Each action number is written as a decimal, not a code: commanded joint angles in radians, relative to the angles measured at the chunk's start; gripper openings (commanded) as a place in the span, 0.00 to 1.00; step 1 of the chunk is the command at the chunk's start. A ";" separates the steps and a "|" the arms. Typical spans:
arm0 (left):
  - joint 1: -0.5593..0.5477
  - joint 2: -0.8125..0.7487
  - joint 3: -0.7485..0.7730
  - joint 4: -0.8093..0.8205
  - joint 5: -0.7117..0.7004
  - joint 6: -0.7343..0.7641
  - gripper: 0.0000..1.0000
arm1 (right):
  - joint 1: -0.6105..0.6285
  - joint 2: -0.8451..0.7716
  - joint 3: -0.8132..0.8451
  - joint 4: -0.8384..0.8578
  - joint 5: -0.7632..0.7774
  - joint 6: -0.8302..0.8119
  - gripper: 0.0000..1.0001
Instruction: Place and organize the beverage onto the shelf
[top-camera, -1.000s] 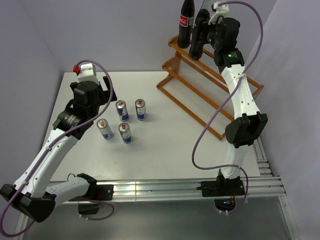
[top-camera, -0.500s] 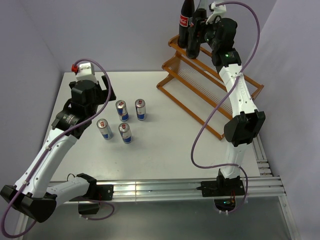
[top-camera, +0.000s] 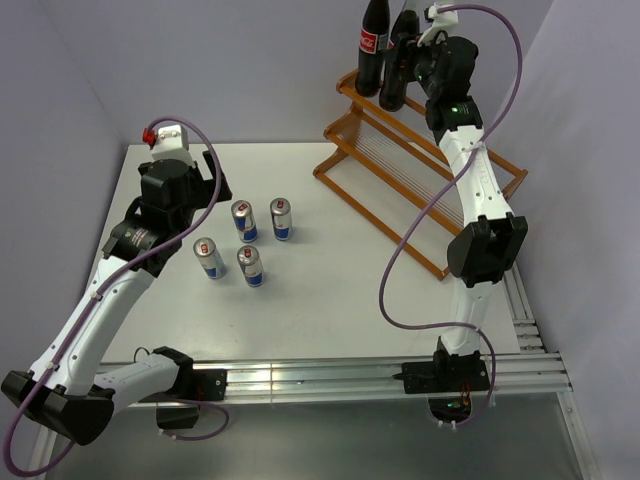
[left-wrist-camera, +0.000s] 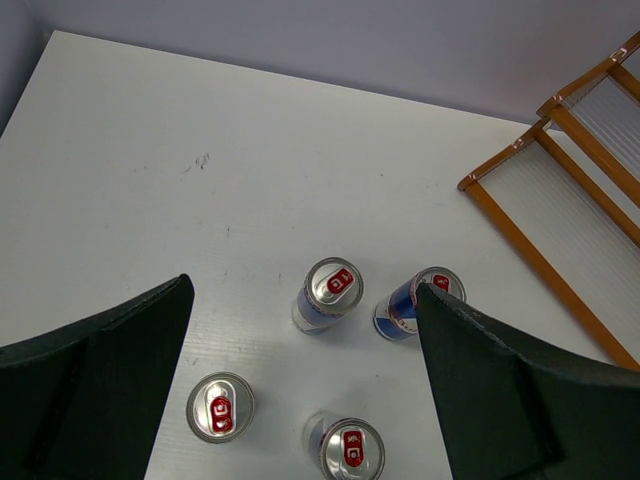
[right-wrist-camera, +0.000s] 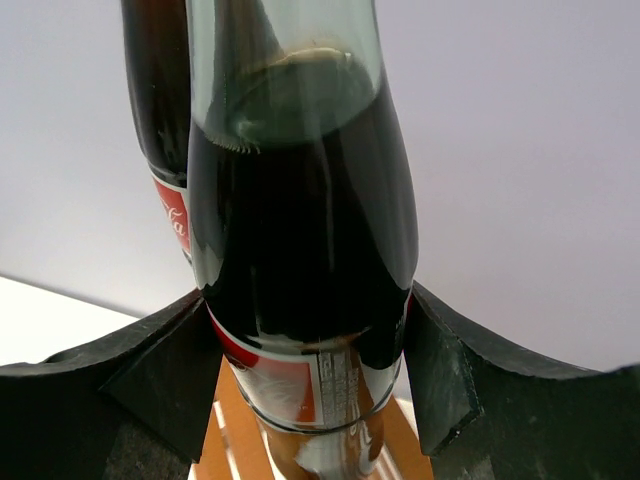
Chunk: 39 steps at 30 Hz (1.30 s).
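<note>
**Risk.** The held bottle (right-wrist-camera: 300, 200) was upright at the upper tier of the shelf (top-camera: 375, 221), just beside the other bottle (top-camera: 373, 45). No gap showed between the two in the right wrist view. It could not be told whether its base sat flat on the tier. In my judgement, letting go before the base was seated, or any sideways drift of the arm, could tip it into its neighbour and bring both off the tier. A fast withdrawal with the pads dragging on the glass could do the same.

**Jaws.** The right gripper (right-wrist-camera: 305, 330) was closed on the held bottle's body at label height, one pad on each side. The left gripper (left-wrist-camera: 303, 292) had its jaws spread wide and held nothing. It hovered above the four cans (top-camera: 244, 221), touching none.

**Location of goods.** Both bottles were at the shelf's upper tier. All four cans were upright on the table (top-camera: 350, 290), well apart from the shelf and not yet placed.
</note>
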 joint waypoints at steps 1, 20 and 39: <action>0.005 0.002 0.016 0.036 0.020 0.011 0.99 | -0.014 -0.005 0.057 0.090 -0.011 -0.024 0.00; 0.009 0.008 0.018 0.031 0.023 0.017 1.00 | -0.025 -0.046 -0.010 0.099 -0.034 0.051 0.34; 0.009 0.020 0.024 0.019 0.032 0.024 0.99 | -0.026 -0.088 -0.075 0.102 -0.056 0.007 0.86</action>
